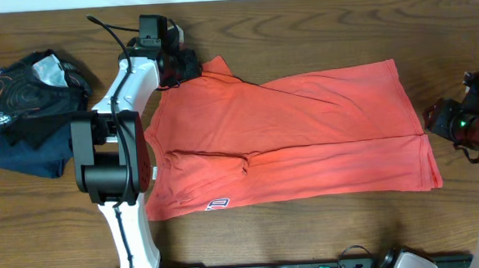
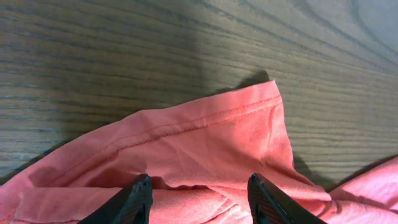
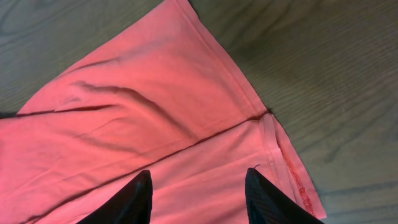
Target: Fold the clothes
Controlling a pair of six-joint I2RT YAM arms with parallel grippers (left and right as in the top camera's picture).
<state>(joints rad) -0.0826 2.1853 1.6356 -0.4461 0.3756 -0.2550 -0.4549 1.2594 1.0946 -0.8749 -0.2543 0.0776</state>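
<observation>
Coral T-shirt lies flat on the desk. Left tool and right tool, both spread, hover over its opposite ends, seemingly poised to pinch.

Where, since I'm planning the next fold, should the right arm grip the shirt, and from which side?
I'd grip the shirt by its hem, coming from the right over bare table. It lies flat, so that stitched free edge probably best lets the jaws slip under and pinch.
</observation>
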